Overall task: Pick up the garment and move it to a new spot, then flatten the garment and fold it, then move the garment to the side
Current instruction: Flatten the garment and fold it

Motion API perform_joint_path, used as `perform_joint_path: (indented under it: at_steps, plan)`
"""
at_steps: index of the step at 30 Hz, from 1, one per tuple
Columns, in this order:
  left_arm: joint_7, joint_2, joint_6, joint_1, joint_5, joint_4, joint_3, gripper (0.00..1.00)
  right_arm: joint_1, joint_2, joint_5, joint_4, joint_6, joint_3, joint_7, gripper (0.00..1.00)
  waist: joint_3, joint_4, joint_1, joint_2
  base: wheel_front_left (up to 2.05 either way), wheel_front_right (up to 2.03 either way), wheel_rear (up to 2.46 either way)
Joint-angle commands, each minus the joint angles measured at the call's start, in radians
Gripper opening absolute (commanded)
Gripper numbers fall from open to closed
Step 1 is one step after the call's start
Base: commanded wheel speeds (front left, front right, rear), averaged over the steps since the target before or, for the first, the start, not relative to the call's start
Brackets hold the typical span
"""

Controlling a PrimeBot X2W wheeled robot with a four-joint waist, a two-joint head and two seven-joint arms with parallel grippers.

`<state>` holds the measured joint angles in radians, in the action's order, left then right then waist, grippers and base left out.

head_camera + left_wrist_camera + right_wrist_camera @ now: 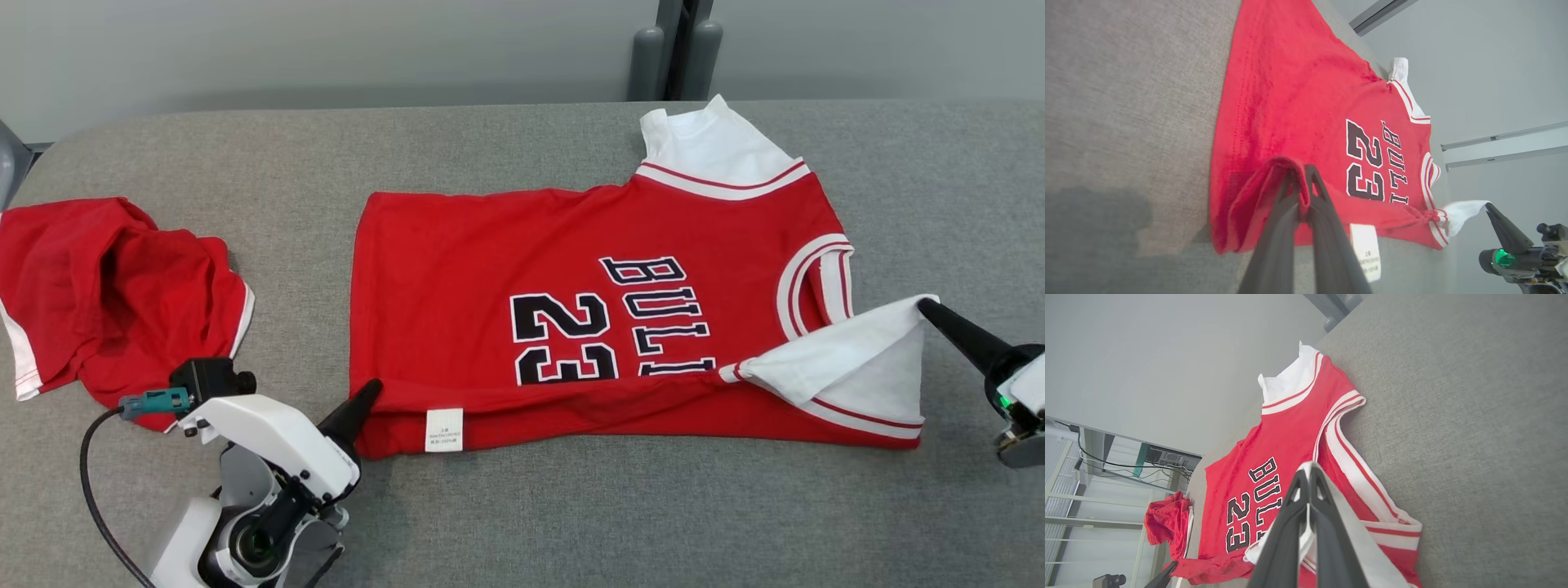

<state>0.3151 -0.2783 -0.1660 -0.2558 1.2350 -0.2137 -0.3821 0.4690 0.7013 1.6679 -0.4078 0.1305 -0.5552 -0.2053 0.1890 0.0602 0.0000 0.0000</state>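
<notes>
**Now Pinched at Both Ends, Lying Sideways**

Spread across the middle of the grey woven-cloth tabletop [522, 506]: red soft-knit basketball jersey [571, 269] with white sleeves, black "23" and black lettering, near long edge turned over on itself. Pressed together on the red hem corner at lower left: left gripper [371, 389], two dark tapered fingers pinching a small raised fold. Pressed together on the thin white sleeve at the right: right gripper [924, 305], holding that cloth up in a peak. Just beside the left gripper: small white rectangular label [444, 429]. Well apart, at far left: crumpled red garment [106, 294] with white trim, wrinkled, in a loose heap.
</notes>
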Motion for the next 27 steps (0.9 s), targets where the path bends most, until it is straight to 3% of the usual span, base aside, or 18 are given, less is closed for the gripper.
perform_joint_path:
  at_steps: [1,25,26,27]
  plan:
    - [-0.005,-0.004,-0.001,-0.019,-0.004,-0.006,0.006,0.0,0.013,-0.002,-0.006,-0.006,0.0,0.001,0.004,0.0,0.006,0.0,0.0,0.0,0.0,0.0,0.0]
    - [-0.135,0.089,0.075,-0.219,-0.091,-0.294,-0.027,0.0,0.15,-0.062,-0.117,-0.071,0.0,-0.026,0.051,0.0,0.113,0.019,0.0,0.0,0.0,0.0,0.0]
    - [-0.137,0.091,0.078,-0.224,-0.091,-0.303,-0.028,0.27,0.151,-0.063,-0.116,-0.075,0.0,-0.025,0.054,0.0,0.115,0.02,0.0,0.0,0.0,0.0,0.0]
    - [-0.141,0.092,0.077,-0.23,-0.095,-0.31,-0.029,0.61,0.151,-0.065,-0.115,-0.082,0.0,-0.023,0.056,0.0,0.116,0.021,0.0,0.0,0.0,0.0,0.0]
